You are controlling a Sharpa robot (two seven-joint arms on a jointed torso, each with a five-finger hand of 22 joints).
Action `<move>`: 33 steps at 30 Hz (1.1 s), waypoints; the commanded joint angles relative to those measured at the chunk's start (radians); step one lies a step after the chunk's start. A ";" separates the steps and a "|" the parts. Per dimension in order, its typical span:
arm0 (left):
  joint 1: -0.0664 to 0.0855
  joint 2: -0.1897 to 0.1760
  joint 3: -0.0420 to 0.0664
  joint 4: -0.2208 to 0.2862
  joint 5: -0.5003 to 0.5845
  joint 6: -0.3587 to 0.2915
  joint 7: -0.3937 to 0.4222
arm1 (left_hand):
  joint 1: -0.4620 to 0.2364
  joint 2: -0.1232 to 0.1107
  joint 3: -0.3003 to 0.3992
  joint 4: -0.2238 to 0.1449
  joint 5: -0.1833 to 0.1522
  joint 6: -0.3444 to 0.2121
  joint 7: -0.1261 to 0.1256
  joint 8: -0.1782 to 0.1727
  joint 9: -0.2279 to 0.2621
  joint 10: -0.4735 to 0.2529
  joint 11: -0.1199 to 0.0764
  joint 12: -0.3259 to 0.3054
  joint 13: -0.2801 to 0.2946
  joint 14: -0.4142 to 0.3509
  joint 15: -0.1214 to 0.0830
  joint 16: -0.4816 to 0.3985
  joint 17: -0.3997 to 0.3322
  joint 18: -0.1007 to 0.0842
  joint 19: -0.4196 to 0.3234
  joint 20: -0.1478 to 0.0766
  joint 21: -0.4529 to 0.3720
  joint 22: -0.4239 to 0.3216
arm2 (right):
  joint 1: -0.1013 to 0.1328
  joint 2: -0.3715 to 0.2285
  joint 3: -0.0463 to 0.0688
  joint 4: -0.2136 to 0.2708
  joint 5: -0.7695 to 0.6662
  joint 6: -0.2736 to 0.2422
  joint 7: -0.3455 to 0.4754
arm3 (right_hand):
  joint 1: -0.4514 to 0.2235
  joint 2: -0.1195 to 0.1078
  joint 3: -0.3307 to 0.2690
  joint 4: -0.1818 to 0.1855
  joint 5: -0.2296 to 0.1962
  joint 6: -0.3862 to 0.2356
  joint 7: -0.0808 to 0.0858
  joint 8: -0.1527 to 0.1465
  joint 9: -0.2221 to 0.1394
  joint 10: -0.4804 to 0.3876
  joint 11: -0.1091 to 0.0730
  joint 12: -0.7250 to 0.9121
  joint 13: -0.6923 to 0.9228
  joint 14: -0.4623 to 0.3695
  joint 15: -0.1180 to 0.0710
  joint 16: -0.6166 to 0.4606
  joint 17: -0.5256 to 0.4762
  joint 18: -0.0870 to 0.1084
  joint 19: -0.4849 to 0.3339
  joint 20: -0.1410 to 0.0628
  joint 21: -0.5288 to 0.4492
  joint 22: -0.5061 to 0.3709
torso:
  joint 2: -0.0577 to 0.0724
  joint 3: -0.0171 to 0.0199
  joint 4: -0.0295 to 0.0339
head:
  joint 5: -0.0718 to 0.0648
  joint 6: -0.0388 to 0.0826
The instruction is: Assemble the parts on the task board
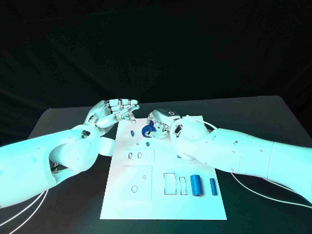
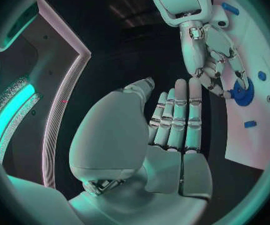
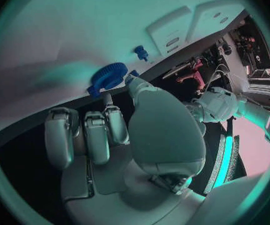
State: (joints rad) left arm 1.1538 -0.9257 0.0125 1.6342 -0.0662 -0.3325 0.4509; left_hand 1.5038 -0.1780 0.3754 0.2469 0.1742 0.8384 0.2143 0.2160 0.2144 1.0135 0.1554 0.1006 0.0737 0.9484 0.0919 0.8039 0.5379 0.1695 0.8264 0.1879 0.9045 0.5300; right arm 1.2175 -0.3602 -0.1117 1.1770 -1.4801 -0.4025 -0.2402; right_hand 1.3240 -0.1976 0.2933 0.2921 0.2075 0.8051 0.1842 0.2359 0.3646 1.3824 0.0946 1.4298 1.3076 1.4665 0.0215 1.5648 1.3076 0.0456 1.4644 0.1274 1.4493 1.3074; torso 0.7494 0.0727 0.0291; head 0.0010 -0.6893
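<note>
One blue gear (image 1: 149,129) to reckon with, up on its edge near the far end of the task board (image 1: 163,209), close to its left edge. Just beside the right hand (image 1: 167,125), on the side toward the left arm, with the right fingers (image 2: 221,65) reaching down to its toothed rim and apparently touching it. Cannot tell whether those fingers pinch the gear or merely rest against it. No long axis to worry about: round, so approachable from any side, though the rim nearest the right hand looks the readiest. Left hand (image 1: 114,113) held up just off the board's far left corner, above the tabletop (image 1: 268,112), fingers (image 2: 180,115) straight and apart from the thumb, holding nothing. Nearer of the two by a clear margin: the right hand. Well apart from all this, two blue cylinders (image 1: 197,185) lying side by side near the board's near right corner, long axes running toward the robot
</note>
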 commanded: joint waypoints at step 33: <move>0.000 -0.008 0.001 -0.034 0.006 0.011 0.015 | 0.002 -0.004 0.008 0.000 -0.006 -0.003 -0.003 0.005 0.001 0.006 0.002 -0.008 0.000 -0.008 -0.001 0.006 0.000 0.012 -0.008 0.001 0.006 0.003 | 0.056 -0.443 0.027 0.276 0.441 0.023 0.384 | 0.128 -0.009 0.054 -0.054 0.012 0.008 0.005 -0.016 -0.029 -0.122 0.009 -0.097 -0.058 0.067 0.006 -0.048 0.128 0.037 -0.114 0.005 -0.186 -0.028 | -0.036 -0.0137 -0.0520 | 0.012 0.018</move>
State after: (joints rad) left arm 1.1535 -0.9370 0.0123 1.6005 -0.0647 -0.3328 0.4527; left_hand 1.5039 -0.1780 0.3754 0.2469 0.1742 0.8384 0.2142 0.2160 0.2141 1.0135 0.1554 0.0964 0.0737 0.9485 0.0918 0.8040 0.5379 0.1695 0.8265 0.1880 0.9045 0.5316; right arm 1.2724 -0.7960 -0.0849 1.4463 -1.1255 -0.4615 0.0582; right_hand 1.4453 -0.2082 0.3446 0.2398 0.2129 0.8183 0.1855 0.2229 0.3369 1.2674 0.1058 1.3386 1.2508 1.4665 0.0214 1.5220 1.3074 0.0721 1.3583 0.1322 1.2700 1.2804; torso 0.7206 0.0626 -0.0146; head 0.0135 -0.6690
